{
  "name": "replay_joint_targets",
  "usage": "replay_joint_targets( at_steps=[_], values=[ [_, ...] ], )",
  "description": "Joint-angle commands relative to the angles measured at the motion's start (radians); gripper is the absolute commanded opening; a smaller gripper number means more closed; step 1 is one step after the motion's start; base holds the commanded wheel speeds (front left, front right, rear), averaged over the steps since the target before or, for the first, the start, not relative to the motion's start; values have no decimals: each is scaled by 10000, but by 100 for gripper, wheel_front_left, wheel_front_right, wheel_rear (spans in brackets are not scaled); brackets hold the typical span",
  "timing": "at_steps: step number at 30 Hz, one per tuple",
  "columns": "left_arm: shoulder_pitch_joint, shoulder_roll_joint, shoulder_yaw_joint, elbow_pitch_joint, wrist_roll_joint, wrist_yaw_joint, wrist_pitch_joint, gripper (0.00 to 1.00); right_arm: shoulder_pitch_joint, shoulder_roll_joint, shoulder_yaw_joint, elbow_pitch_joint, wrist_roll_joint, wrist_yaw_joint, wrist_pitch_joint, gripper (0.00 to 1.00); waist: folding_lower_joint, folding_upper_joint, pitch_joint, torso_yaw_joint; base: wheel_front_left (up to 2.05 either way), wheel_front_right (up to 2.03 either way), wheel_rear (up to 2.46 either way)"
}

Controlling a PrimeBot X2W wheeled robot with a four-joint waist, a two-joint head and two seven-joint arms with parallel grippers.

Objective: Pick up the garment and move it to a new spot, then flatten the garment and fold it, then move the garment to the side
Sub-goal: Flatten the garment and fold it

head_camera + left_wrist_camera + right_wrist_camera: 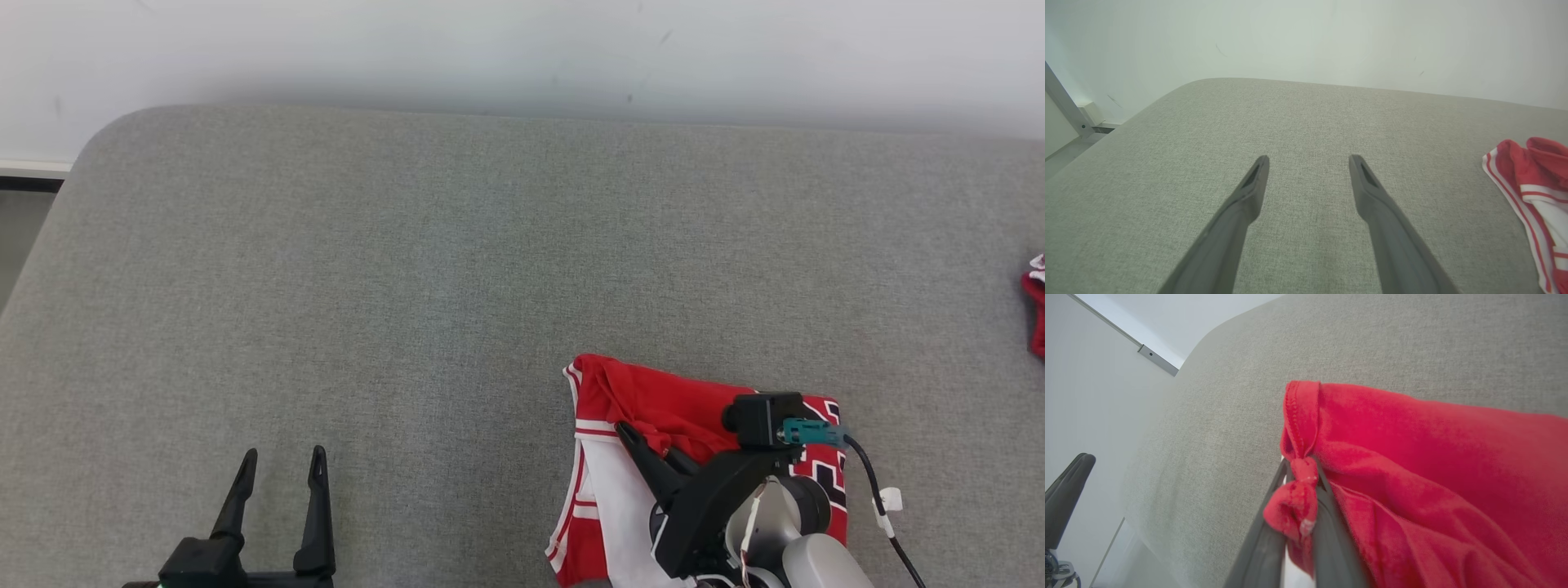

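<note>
The garment (653, 396) is a red jersey with white panels and red-white trim, lying bunched and partly folded on the grey fabric surface (408, 245) at the lower right. My right gripper (627, 433) is over it, shut on a pinch of its red hem. The right wrist view shows that hem squeezed between the two fingers of the right gripper (1300, 463), with the rest of the garment (1433, 457) spreading to the right. My left gripper (283, 453) stands open above bare surface at the lower left, well apart from the cloth. The left wrist view shows the left gripper (1309, 159) holding nothing, with the garment (1535, 183) at its right edge.
Another red piece of cloth (1037, 310) lies at the far right edge of the surface. A pale wall (522, 49) runs along the back. The surface's rounded corner (90, 147) drops to the floor at the left. A black cable (878, 498) hangs from my right wrist.
</note>
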Motion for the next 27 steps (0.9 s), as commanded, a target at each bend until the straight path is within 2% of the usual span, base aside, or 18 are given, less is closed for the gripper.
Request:
replay_joint_targets(
  at_steps=[1,2,3,4,5,11,14,19,23,24,27],
  values=[
    [-120,-57,20,34,121,-20,-28,100,-198,16,101,210,-95,3,-125,0,1,-1,-1,46,0,0,0],
    [-125,-83,13,48,131,-36,-28,100,-251,16,188,362,8,3,-157,0,1,-1,-5,69,0,0,0],
    [-128,-102,4,63,135,-49,-28,100,-336,24,319,489,72,3,-186,9,1,-1,-7,93,0,0,0],
    [-129,-120,2,79,140,-56,-28,100,-407,29,468,588,171,3,-160,61,1,-1,-11,112,0,0,0],
    [-113,-127,9,90,150,-68,-28,100,-444,33,606,665,331,5,-142,100,1,-1,-21,126,0,0,0],
    [-2,-189,96,136,182,-37,-28,100,-517,16,980,124,1915,3,-375,100,1,-1,-127,129,0,0,0],
    [103,-195,164,135,179,-27,-28,100,-498,10,582,-646,2029,3,-619,100,1,-1,-195,40,0,0,0],
    [220,-227,211,135,213,-93,-28,100,-44,16,-1125,-1819,998,3,-733,100,1,-1,-336,-110,0,0,0],
    [299,-260,204,141,239,-155,-28,100,536,18,-2639,-2381,-384,3,-305,100,1,-1,-430,-198,0,0,0],
    [298,-270,193,150,235,-181,-28,100,708,18,-2931,-2479,-863,3,-148,100,1,-1,-437,-212,0,0,0],
    [289,-284,186,184,237,-176,-28,100,1065,27,-3212,-2630,-1356,3,192,100,1,-1,-444,-233,0,0,0]
  ],
)
